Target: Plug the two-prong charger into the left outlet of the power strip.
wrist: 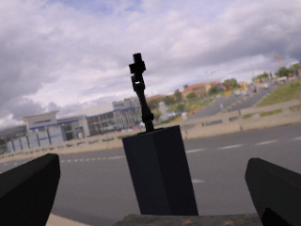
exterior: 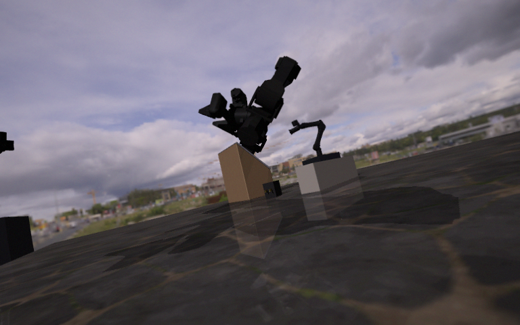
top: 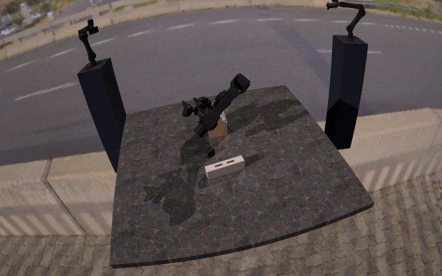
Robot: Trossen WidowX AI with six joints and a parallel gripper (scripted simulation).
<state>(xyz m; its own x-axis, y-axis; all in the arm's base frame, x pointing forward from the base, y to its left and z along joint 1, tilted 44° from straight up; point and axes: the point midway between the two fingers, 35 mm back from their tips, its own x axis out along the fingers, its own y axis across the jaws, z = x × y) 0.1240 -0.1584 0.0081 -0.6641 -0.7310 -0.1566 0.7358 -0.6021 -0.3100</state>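
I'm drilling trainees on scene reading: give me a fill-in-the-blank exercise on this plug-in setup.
1. The gripper is ____ and holds nothing.
2. The small black charger lies on the ____, beside the power strip.
3. The power strip's top shows ____ outlets.
4. The arm's base sits on a ____ box.

Missing words: open; table; two; brown

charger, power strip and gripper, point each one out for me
charger (top: 209, 152), top view, on its black body
power strip (top: 224, 166), top view, on its top face between the slot pairs
gripper (wrist: 150, 214), wrist view, midway between its wide-open fingers
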